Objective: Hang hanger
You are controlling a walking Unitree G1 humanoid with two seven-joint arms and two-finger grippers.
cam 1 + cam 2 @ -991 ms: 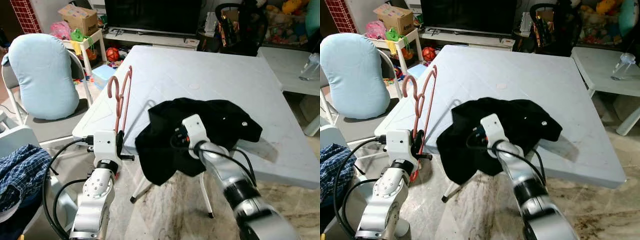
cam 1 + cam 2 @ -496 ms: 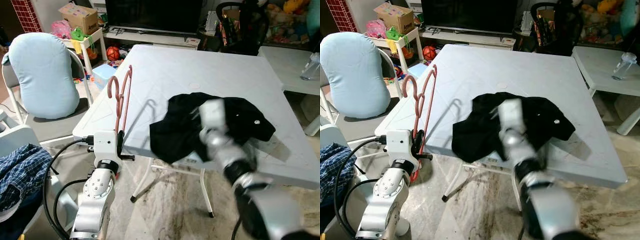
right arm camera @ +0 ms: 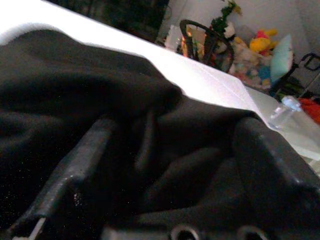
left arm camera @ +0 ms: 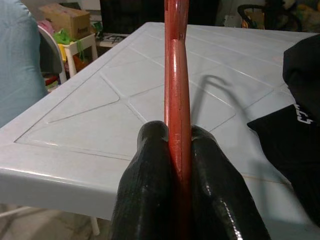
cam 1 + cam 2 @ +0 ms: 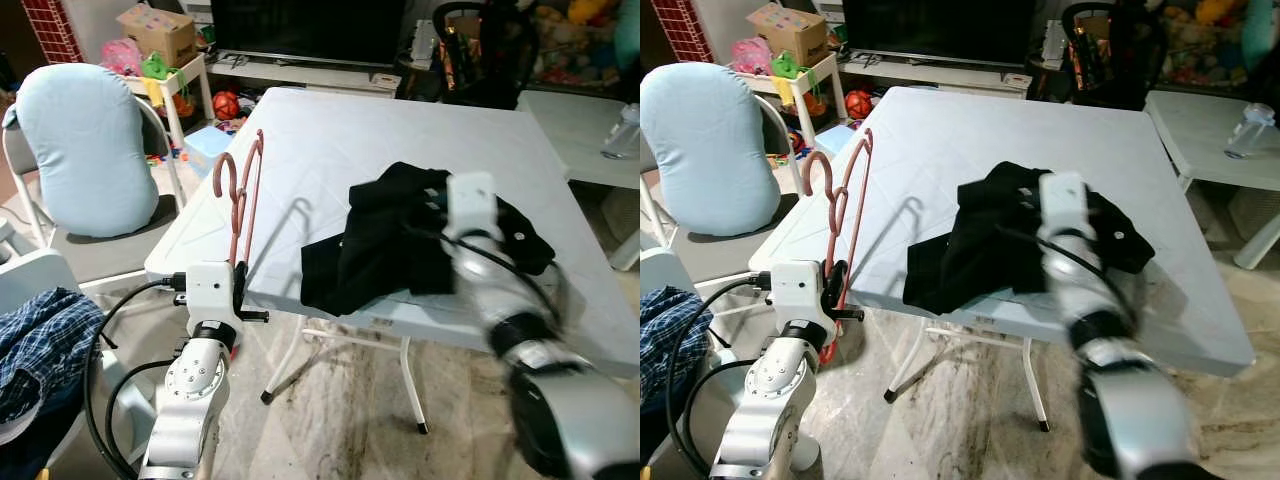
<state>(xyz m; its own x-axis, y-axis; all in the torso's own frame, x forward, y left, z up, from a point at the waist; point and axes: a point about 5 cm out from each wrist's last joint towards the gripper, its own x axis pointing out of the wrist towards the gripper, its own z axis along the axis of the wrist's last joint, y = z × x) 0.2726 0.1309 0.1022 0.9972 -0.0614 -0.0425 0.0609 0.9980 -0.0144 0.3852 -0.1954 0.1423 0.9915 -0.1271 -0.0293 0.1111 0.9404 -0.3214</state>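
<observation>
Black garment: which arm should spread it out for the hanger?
Right. The right gripper is open against the black garment on the table; the left gripper is shut on the hanger.

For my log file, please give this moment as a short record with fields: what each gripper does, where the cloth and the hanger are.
left gripper: shut on the red-pink plastic hanger, held upright beside the table's left edge
right gripper: fingers open, spread over the cloth
cloth: black crumpled garment on the white plastic folding table, one part hanging over the near edge
hanger and cloth: apart, not yet joined
</observation>
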